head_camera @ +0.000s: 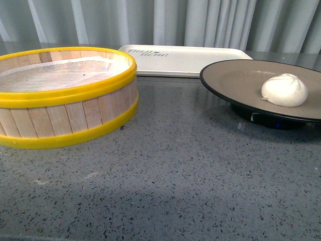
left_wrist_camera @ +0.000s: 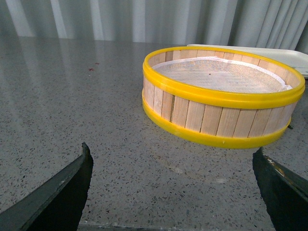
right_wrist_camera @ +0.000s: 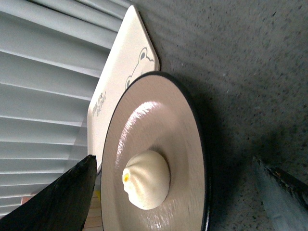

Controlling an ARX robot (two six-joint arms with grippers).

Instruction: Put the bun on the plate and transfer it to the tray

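A small round white steamed bun (head_camera: 284, 90) with a pleated top sits upright on the wide shallow round plate (head_camera: 235, 80), tan-brown inside with a black rim and black foot, toward the right of the plate's middle in the front view. The plate stands on the speckled grey stone worktop (head_camera: 175, 175) at the right, not on the flat rectangular cream-white tray (head_camera: 190, 60). That tray lies flat at the back of the worktop, with dark lettering near its left end. The plate's far rim overlaps the tray's near right edge in the front view; whether the two touch cannot be told. To the left stands a round wooden steamer basket (head_camera: 65, 118) with yellow rims and a white liner inside, apart from the plate and just in front of the tray's left end. The left gripper (left_wrist_camera: 171, 149) is spread wide with nothing between its dark fingers, low over bare worktop near the basket. The right gripper (right_wrist_camera: 173, 159) is likewise released and holds nothing, facing the plate and bun.
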